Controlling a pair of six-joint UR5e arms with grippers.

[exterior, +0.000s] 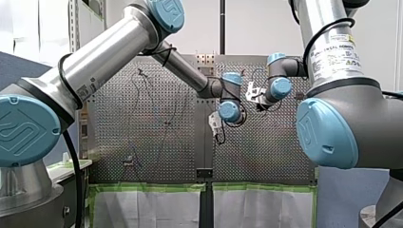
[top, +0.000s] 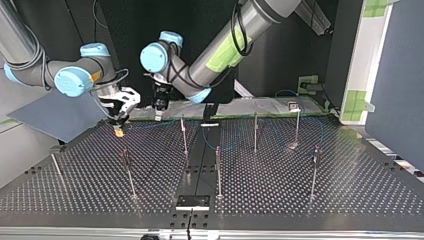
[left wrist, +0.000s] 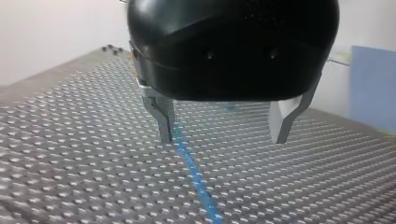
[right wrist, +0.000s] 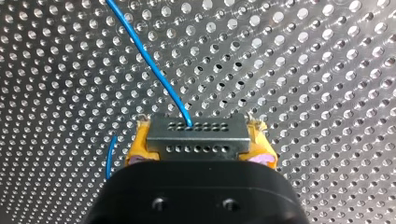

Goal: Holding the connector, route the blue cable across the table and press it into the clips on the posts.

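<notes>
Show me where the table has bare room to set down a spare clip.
In the top view, the near right corner of the table, outside the right-hand near post, is bare; so is the stretch between that post and the middle near post. The far side is crowded: the blue cable loops among posts, with my right claw and left claw there.

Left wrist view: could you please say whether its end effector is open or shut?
Open. On the left end effector, the metal fingers stand wide apart, table showing between them; the blue cable lies beside one finger, ungripped.
</notes>
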